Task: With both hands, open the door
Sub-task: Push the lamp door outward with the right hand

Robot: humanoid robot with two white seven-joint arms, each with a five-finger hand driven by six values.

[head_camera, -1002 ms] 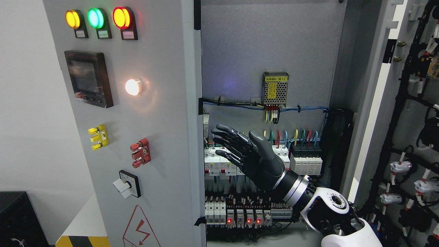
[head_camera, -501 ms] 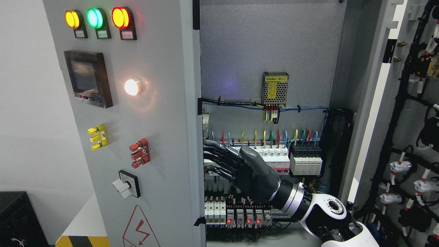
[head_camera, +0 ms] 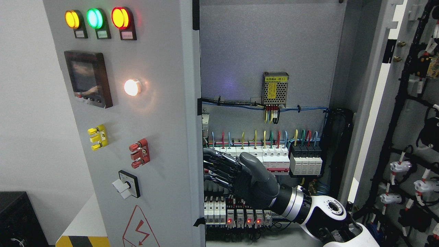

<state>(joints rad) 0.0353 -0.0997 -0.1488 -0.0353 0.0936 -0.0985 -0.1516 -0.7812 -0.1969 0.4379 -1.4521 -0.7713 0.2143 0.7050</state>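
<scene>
The right hand (head_camera: 240,176) reaches in from the lower right of the frame toward the inner edge of the left door (head_camera: 137,137), the grey panel filling the left half of the picture with its three indicator lamps (head_camera: 96,19) at upper left and a small display (head_camera: 87,78) below them. Its fingers (head_camera: 219,164) are extended and slightly spread, gripping nothing; the tips go out of sight at the door's edge, so whether they touch it or slip behind it cannot be told. The right door (head_camera: 404,113) stands well open at the far right of the frame, its wired inner face showing. The left hand is not in view.

The step in hand looks like getting the fingers behind the left door's free edge to swing it outward. To do it well, the fingertips should hook the sheet-metal lip itself, not the breakers (head_camera: 264,156) or coloured wires (head_camera: 267,135) just behind the hand — those sit close and a sweep could snag them. Once the fingers bear on the lip, the push should follow the door's arc about its hinge on the left, steady and outward, rather than straight sideways — that would only press the edge into the cabinet.
</scene>
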